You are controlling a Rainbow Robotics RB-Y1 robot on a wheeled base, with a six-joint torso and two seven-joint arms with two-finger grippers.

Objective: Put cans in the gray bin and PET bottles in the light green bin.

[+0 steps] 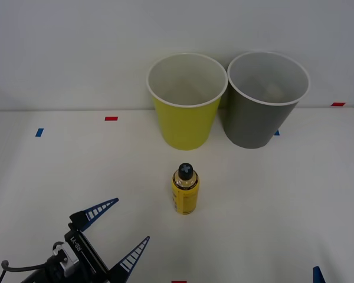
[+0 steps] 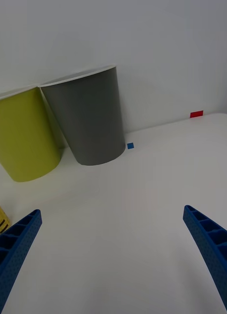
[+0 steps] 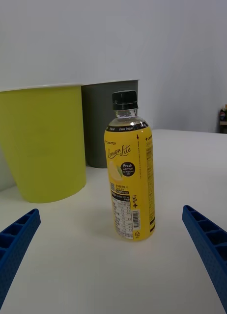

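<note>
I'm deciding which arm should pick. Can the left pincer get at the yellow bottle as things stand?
Probably yes. The left pincer is open and faces the upright PET bottle, with only bare table between them. Both bins stand behind the bottle, out of the way.

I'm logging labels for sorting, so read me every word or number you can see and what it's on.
"RB-Y1": left gripper housing.
"Zero Sugar": bottle neck band.
"Lemon Lite": bottle label.
"Fresh Lemon": dark circle on label.
Brand line above and nutrition panel: too small to read.
Bins: no text.
</note>
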